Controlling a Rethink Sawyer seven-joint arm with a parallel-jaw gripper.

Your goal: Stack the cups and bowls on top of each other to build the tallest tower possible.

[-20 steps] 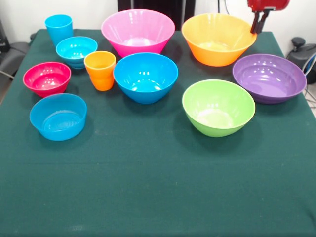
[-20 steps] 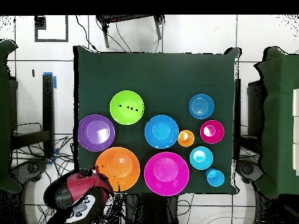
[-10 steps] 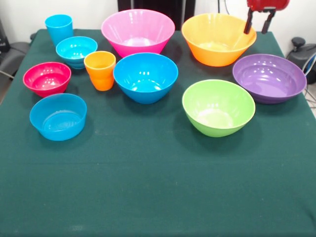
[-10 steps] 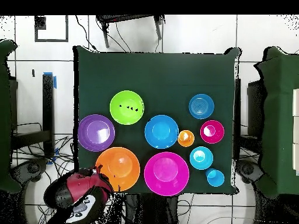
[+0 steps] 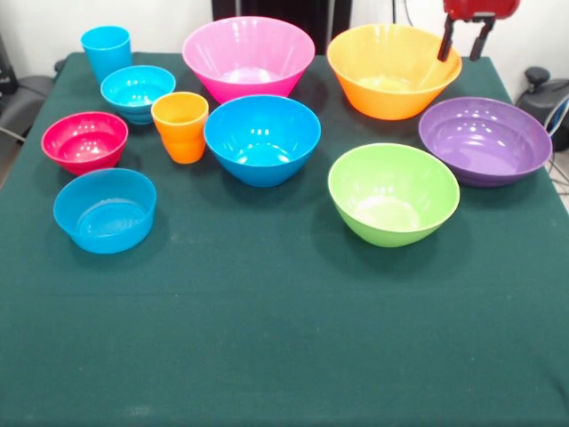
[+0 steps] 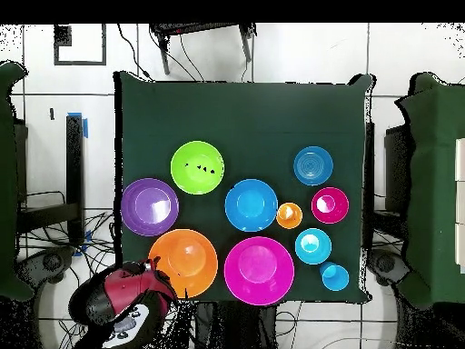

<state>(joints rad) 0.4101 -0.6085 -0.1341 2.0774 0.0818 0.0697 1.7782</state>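
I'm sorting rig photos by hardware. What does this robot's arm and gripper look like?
The gripper has two thin, dark, straight fingers hanging from a glossy red housing. From overhead, the arm is a rounded red shell with black sections and a pale panel carrying small dark buttons. No cables or readable markings show on it.

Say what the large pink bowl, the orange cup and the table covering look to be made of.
Large pink bowl: apparently glossy moulded plastic; bright highlights, light showing through its wall.
Small orange cup: seemingly the same shiny plastic; smooth, glints on its rim.
Dark green table covering: probably felt-like cloth; matt, no reflections, faint lint specks.
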